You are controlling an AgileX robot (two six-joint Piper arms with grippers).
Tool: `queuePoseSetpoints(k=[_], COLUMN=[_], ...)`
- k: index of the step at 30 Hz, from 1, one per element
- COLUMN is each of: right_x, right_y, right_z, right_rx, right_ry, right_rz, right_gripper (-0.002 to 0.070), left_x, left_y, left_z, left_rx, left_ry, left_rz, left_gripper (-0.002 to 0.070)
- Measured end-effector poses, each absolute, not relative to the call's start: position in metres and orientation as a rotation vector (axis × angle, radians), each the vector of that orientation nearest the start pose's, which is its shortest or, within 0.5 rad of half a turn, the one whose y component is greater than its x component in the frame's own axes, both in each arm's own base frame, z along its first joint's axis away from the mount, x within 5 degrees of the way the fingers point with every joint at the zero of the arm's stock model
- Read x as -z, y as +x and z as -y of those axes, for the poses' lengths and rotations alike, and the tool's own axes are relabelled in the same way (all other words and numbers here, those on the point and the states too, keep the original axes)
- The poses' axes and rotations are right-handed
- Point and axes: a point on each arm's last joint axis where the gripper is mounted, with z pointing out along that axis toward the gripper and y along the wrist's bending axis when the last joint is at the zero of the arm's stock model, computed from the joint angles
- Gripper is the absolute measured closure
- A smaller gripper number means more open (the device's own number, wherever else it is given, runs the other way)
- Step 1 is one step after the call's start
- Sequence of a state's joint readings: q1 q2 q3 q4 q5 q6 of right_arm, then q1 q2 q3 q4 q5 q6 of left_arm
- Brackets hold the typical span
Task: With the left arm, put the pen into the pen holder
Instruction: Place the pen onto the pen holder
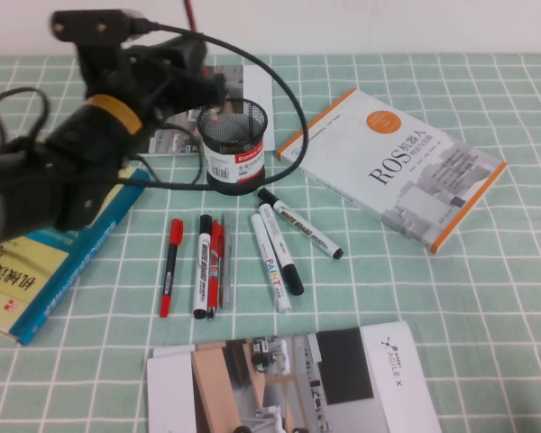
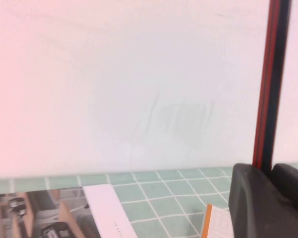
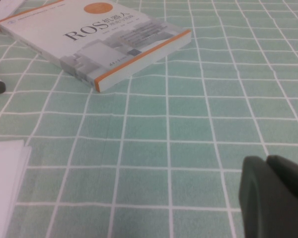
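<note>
My left gripper (image 1: 209,88) hovers just left of and above the rim of the black mesh pen holder (image 1: 235,144), which stands upright at the table's back middle. It is shut on the pen (image 1: 191,13), a thin dark-red stick that points straight up. In the left wrist view the pen (image 2: 270,84) rises from between the black fingers (image 2: 248,198) of the left gripper (image 2: 267,171). The pen's lower end shows below the gripper. My right gripper (image 3: 268,171) shows only in the right wrist view, shut and empty, low over the green checked cloth.
A ROS book (image 1: 392,167) lies right of the holder and a blue book (image 1: 36,271) under the left arm. Several pens and markers (image 1: 207,262) lie in a row in front of the holder. Booklets lie at the front (image 1: 298,379) and behind the holder (image 1: 248,86).
</note>
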State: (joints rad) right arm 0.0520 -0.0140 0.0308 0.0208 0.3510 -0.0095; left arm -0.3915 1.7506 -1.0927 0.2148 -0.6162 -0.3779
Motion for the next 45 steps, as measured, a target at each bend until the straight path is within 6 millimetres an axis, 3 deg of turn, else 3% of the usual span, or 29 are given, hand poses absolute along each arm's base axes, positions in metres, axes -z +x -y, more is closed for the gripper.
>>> queuePoseSetpoints(k=[12,17,24,27,36,42,45], right_x=[-0.172,-0.172,-0.172,-0.172,-0.172,-0.172,-0.172], right_y=[0.053,0.053,0.053,0.053,0.053,0.053,0.053], right_z=[-0.003,-0.003,-0.003,-0.003,-0.003,-0.003,-0.003], right_rx=[-0.050,-0.050,-0.050,-0.050,-0.050,-0.050,-0.050], right_ry=[-0.044,-0.044,-0.044,-0.044,-0.044,-0.044,-0.044], right_rz=[-1.851,-1.851,-1.851,-1.851,-1.851,-1.851,-1.851], right_gripper=[0.0696,0.0696,0.0696,0.0696,0.0696,0.0696,0.0696], left_x=[-0.242,-0.220,-0.209,-0.208,-0.205,-0.228,-0.256], left_y=[0.428,0.438,0.439,0.439,0.440,0.430,0.417], left_z=[0.188,0.191,0.188,0.187,0.180,0.174,0.169], left_rx=[0.507,0.446,0.394,0.393,0.407,0.358,0.327], left_ry=[0.283,0.335,0.344,0.335,0.217,0.239,0.265], left_rz=[-1.654,-1.704,-1.795,-1.801,-1.873,-1.943,-1.973], left_gripper=[0.0652,0.0652,0.0652,0.0624,0.0291,0.0256,0.0330])
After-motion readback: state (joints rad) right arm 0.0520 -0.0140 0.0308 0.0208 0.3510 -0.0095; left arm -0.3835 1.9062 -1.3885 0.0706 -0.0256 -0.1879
